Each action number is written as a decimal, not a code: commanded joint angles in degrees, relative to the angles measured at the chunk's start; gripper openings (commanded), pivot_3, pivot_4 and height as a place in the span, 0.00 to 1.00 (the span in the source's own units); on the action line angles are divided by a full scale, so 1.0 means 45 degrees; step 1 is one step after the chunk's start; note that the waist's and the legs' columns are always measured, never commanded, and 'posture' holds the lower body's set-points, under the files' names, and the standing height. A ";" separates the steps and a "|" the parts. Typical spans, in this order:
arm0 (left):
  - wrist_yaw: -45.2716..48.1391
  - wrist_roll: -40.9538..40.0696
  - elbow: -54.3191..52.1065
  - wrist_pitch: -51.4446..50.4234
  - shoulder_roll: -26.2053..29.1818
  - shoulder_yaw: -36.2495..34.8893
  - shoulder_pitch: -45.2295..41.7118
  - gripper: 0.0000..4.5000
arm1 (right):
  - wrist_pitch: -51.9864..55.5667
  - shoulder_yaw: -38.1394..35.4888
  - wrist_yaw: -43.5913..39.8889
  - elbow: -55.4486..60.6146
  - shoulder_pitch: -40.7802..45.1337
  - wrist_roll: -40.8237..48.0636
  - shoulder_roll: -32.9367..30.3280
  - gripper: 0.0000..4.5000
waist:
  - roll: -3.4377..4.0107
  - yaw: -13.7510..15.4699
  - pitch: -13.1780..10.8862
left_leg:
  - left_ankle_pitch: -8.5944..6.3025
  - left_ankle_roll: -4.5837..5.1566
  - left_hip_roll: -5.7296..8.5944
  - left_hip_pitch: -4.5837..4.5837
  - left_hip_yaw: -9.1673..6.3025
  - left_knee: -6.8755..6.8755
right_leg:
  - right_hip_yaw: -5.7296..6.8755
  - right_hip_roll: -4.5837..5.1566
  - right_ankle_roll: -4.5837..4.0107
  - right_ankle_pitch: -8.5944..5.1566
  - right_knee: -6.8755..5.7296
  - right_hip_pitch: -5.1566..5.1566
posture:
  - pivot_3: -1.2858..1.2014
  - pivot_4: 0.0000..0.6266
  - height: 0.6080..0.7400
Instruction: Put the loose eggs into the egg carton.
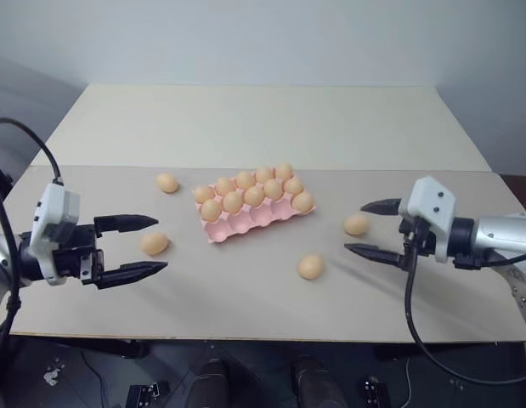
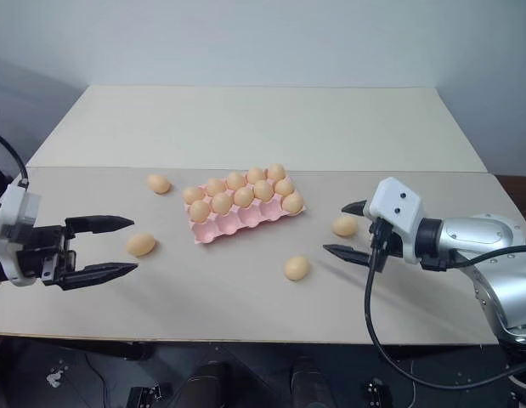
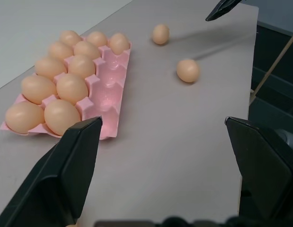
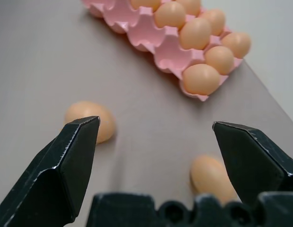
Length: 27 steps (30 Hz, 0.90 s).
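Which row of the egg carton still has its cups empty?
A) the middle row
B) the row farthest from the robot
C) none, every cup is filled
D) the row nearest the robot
D. In the egg carton the two far rows are filled with eggs, while the cups along the edge nearest the robot show bare pink; four loose eggs still lie on the table around it.

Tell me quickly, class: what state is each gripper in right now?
Left gripper: open, holding nothing.
Right gripper: open, holding nothing.
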<state>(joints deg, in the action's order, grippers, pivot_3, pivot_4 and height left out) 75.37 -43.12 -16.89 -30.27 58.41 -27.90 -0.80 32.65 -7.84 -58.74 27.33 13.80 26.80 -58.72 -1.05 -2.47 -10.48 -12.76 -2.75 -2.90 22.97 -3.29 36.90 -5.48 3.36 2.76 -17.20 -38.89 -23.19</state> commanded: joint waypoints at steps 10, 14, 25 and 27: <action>0.0033 -0.0263 -0.0286 -0.0004 0.0067 0.0089 -0.0549 1.00 | -0.3767 0.3879 -0.1141 -0.0889 0.1625 -0.3685 0.0768 0.99 | -0.0008 -0.0110 0.0004 | 0.0000 -0.0001 -0.0004 -0.0014 -0.0001 -0.0002 | -0.0002 -0.0006 0.0001 -0.0001 -0.0006 0.0005 | 0.52 0.24 1.00; 0.0020 -0.0255 -0.0313 0.0034 -0.0014 0.0141 -0.0507 1.00 | -0.4207 0.5117 -0.1130 -0.1843 0.2517 -0.4754 0.1617 0.99 | -0.0009 -0.0100 0.0005 | 0.0001 -0.0001 -0.0004 -0.0018 -0.0003 0.0000 | 0.0000 -0.0005 0.0000 0.0000 -0.0009 0.0007 | 0.52 0.24 1.00; -0.0217 -0.0376 -0.0694 -0.0059 -0.0113 -0.0431 0.0224 1.00 | -0.5055 0.6489 -0.1404 -0.4362 0.3494 -0.6063 0.3398 0.78 | -0.0009 -0.0080 0.0005 | 0.0001 -0.0001 -0.0004 -0.0019 -0.0006 0.0000 | 0.0002 -0.0005 -0.0001 0.0000 -0.0014 0.0006 | 0.52 0.24 1.00; -0.0262 -0.0403 -0.0779 -0.0080 -0.0101 -0.0527 0.0342 1.00 | -0.5000 0.6335 -0.1529 -0.4258 0.3447 -0.5938 0.3397 0.62 | -0.0009 -0.0065 0.0005 | 0.0000 -0.0001 -0.0004 -0.0016 -0.0008 0.0000 | 0.0004 -0.0005 -0.0001 0.0000 -0.0014 0.0005 | 0.52 0.24 1.00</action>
<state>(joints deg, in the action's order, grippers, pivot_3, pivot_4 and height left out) 74.46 -43.73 -18.96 -30.48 57.78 -27.93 0.64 10.64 22.06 -65.10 7.15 28.95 -0.76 -43.44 -1.09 -2.76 -10.46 -12.76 -2.75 -2.91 22.90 -3.32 36.90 -5.46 3.35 2.76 -17.20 -38.95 -23.17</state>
